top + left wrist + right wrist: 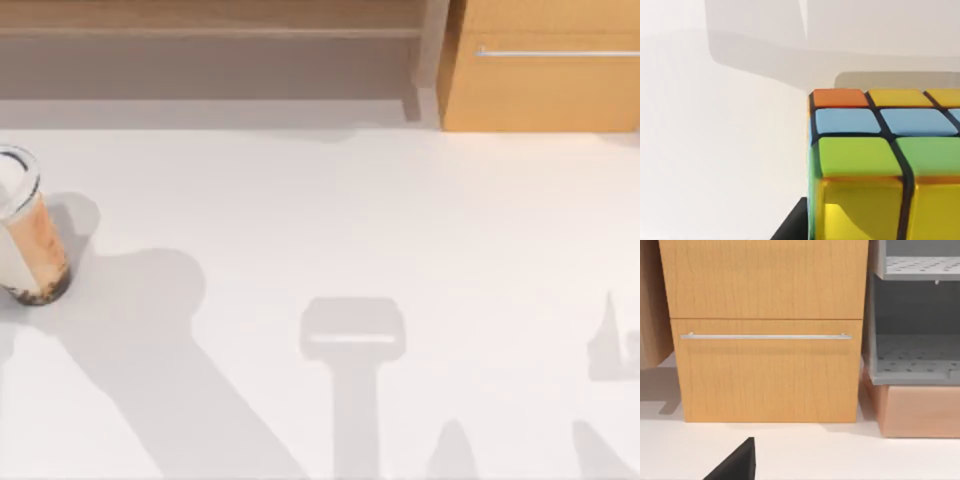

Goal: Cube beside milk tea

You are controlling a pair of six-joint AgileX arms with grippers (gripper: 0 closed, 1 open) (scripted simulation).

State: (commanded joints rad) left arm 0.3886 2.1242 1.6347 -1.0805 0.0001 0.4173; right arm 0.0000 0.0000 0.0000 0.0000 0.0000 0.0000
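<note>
The milk tea (28, 235), a clear lidded cup of brown drink with dark pearls at its bottom, stands at the far left edge of the table. The cube (880, 165) appears very close in the left wrist view, with orange, yellow, blue and green stickers on a black grid. It hangs above the white table, and its shadow lies on the surface behind it. My left gripper (880, 232) is shut on it, one black fingertip (790, 227) pressed against its side. A black fingertip (735, 462) of my right gripper points toward the cabinet.
A wooden cabinet (545, 65) with a drawer and metal handle (765, 336) stands at the table's back right. Beside it is a grey shelf unit (915, 315) on a wooden block. Arm shadows fall across the white tabletop (400, 220).
</note>
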